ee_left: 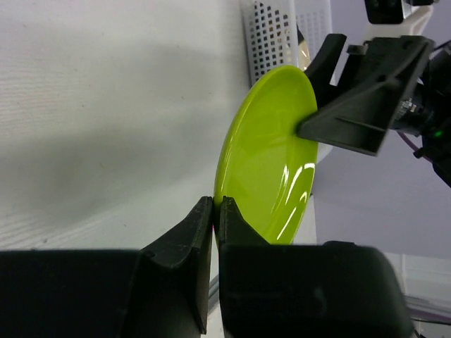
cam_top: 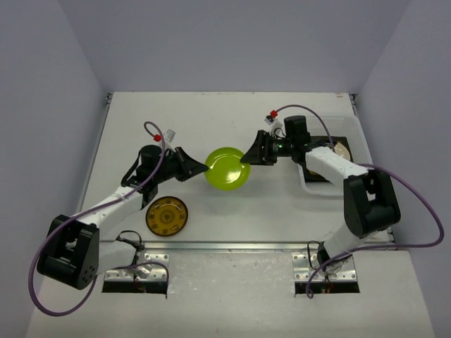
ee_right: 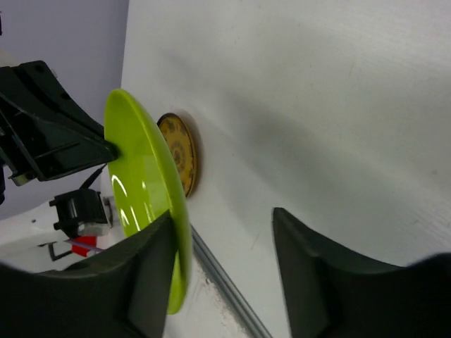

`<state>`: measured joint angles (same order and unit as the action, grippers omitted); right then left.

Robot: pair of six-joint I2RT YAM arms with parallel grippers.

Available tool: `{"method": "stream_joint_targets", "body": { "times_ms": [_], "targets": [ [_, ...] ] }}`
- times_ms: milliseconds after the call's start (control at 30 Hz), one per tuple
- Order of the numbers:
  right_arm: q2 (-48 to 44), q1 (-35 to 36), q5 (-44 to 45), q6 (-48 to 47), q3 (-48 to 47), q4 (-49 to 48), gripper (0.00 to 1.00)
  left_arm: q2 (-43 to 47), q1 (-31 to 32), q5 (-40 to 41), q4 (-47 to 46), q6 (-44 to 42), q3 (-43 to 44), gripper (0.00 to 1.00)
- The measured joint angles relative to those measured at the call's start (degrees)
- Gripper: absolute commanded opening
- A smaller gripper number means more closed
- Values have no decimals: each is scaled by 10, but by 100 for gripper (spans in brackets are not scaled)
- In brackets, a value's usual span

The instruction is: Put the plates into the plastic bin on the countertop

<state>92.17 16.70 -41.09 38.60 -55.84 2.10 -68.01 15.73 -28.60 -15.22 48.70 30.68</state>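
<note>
Our left pincer (ee_left: 215, 211) is clamped tight, its two black fingers pressed together on the near rim of a glossy lime-green round plate (ee_left: 271, 155). Opposite it, our right pincer (ee_right: 224, 215) has its jaws standing apart. They straddle the far rim of that plate (ee_right: 141, 176), with one finger (ee_right: 151, 274) against the edge and a clear gap to the other.

From above, we see the lime-green round plate (cam_top: 225, 167) between the left pincer (cam_top: 204, 169) and the right pincer (cam_top: 248, 156), over the middle of the matte white countertop (cam_top: 282, 211).

The top view shows the translucent whitish plastic bin (cam_top: 310, 184) at the right, partly under the right arm, with a dark-rimmed square plate (cam_top: 340, 149) inside. The left wrist view catches just its slotted wall (ee_left: 271, 35).

An amber patterned round plate (cam_top: 168, 216) lies flat near the left arm; the right wrist view shows it (ee_right: 182, 151) behind the green one, with the metal rail (ee_right: 225, 289) nearer.

Our left arm stretches diagonally forward from its base. Our right arm bends sharply at the elbow and reaches left across the bin.
</note>
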Motion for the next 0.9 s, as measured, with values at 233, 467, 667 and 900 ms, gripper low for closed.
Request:
{"method": "stream_joint_targets", "body": {
  "times_ms": [233, 467, 667, 900],
  "targets": [
    [9, 29, -38, 6, 0, -28, 0, -10, 4, -24, -6, 1, 0, 9],
    [-13, 7, -16, 14, 28, -33, 0, -6, 4, 17, 54, -22, 34, 100],
    [-166, -209, 74, 47, 123, -5, 0, 57, 4, 194, 203, -69, 82, 100],
    [-244, -476, 225, 63, 163, 26, 13, 91, 4, 327, 310, -92, 78, 100]
  ]
}}
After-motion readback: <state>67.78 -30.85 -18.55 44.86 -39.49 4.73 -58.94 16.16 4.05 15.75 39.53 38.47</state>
